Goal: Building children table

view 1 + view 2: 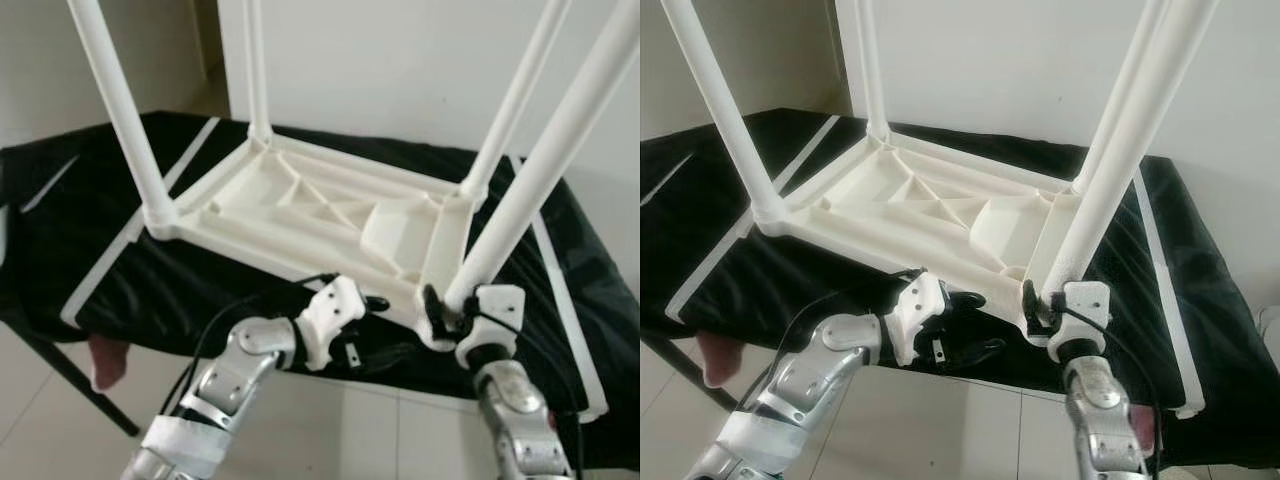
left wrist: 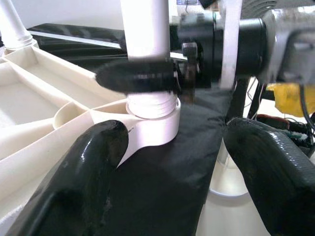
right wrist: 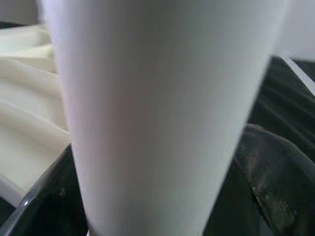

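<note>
Smooth white plastic table (image 1: 300, 205), matt black cloth (image 1: 150, 290)

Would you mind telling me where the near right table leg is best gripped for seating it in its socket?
Grip the near right leg low, just above its corner socket, coming from the table's open front edge as the right gripper does. The tube is round, smooth and leaning, so a low hold probably controls it best.

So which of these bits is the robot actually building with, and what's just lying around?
Part of the job:
- upside-down white tabletop
- four white legs standing in its corners; the near right leg has the right gripper's open fingers around its base
- left gripper, open, just beside that corner

Just there:
- black cloth with white stripes
- pinkish thing below its edge
</note>
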Robot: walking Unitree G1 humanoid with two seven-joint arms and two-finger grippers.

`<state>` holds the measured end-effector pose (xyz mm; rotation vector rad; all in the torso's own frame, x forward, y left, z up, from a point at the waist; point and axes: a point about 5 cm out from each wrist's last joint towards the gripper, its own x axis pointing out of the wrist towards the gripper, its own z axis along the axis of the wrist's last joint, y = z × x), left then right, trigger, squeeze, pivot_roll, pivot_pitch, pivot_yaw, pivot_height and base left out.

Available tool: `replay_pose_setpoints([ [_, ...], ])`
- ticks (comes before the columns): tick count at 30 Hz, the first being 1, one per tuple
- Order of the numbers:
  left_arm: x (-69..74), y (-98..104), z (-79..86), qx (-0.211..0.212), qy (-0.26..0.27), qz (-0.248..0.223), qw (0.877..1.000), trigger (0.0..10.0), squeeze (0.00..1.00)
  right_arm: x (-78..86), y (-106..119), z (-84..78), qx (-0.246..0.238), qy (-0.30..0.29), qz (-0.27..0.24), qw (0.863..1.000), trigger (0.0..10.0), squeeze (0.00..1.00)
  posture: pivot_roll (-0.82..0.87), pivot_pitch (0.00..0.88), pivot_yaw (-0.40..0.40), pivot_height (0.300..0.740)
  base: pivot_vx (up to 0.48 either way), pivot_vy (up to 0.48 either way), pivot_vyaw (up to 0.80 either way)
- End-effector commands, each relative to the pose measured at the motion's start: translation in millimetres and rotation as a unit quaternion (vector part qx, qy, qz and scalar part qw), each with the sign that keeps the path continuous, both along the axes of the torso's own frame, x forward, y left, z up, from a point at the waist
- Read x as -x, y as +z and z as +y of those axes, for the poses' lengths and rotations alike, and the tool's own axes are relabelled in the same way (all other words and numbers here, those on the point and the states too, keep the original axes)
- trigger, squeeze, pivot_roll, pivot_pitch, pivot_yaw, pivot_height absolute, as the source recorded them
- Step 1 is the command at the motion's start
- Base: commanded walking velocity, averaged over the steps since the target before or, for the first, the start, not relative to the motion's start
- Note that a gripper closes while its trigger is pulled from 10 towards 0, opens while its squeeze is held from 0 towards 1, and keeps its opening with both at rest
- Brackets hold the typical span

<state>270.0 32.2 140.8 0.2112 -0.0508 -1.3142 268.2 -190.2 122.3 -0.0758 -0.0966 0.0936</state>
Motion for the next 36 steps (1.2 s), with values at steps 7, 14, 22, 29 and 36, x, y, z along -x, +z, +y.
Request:
replay_pose_setpoints([
  [7,-2.5,1,0.6,-0.002,0.009,-0.005,1.0,10.0,0.0,-12.3,9,2.7,0.023,0.133,0.004,0.991,10.0,0.0,-0.02,0.0,-0.037,0.74,0.0,0.0,0.0],
  [14,-2.3,2,1.4,-0.003,0.01,-0.009,1.0,10.0,0.0,-14.7,6,5.4,0.046,0.194,0.024,0.98,10.0,0.0,0.0,0.0,-0.05,0.74,0.0,0.0,0.0],
  [22,-1.8,3,4.7,-0.001,0.021,-0.01,1.0,10.0,0.0,-12.2,-4,-1.5,0.05,0.237,0.052,0.969,0.0,0.0,0.02,0.0,-0.052,0.74,0.0,0.0,0.0],
  [29,-3.0,5,6.1,-0.001,0.023,-0.01,1.0,10.0,0.0,-8.6,-9,-7.7,0.039,0.232,0.064,0.97,0.0,0.0,0.01,0.0,-0.042,0.74,0.0,0.0,0.0],
  [36,-1.4,4,5.9,0.0,0.02,-0.007,1.0,10.0,0.0,-5.8,-8,-9.1,0.031,0.212,0.058,0.975,10.0,0.0,0.0,0.0,-0.029,0.74,0.0,0.0,0.0],
])
